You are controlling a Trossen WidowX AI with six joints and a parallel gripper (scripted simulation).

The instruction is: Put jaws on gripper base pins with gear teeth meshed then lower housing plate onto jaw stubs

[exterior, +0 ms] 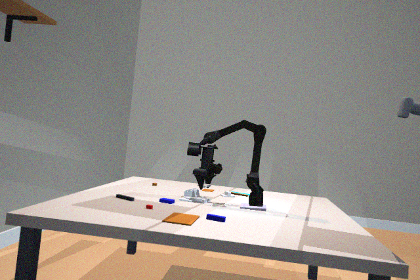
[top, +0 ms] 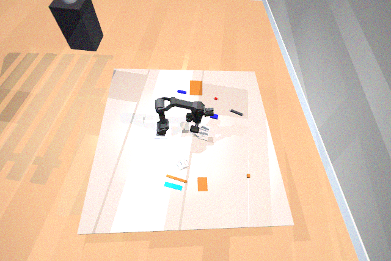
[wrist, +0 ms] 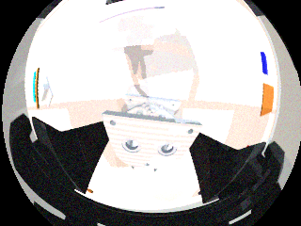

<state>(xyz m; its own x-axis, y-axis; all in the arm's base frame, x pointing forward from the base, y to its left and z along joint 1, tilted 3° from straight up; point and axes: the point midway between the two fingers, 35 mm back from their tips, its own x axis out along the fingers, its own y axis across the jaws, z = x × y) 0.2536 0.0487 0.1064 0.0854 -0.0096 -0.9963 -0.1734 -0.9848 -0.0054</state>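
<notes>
My gripper (top: 192,123) (exterior: 204,185) (wrist: 150,137) points down and is shut on the housing plate (wrist: 155,159), a pale plate with two round sockets and small corner holes. The plate spans between the fingers in the wrist view and is hardly visible in the top and exterior views. The white gripper base (top: 201,137) (wrist: 175,102) lies on the table beneath and beside the fingers. The light-grey jaws (top: 203,130) (exterior: 191,193) stand on it. The held plate is above the table, apart from the jaws in the exterior view. Pin seating and gear meshing cannot be made out.
A small white part (top: 182,164) (exterior: 227,194) (wrist: 47,91) lies apart. Blue blocks (top: 181,91) (top: 214,116), orange plates (top: 195,87) (top: 202,184), a black bar (top: 236,112), a red cube (top: 215,98), an orange cube (top: 248,175), an orange bar (top: 176,178) and a cyan block (top: 173,186) lie around.
</notes>
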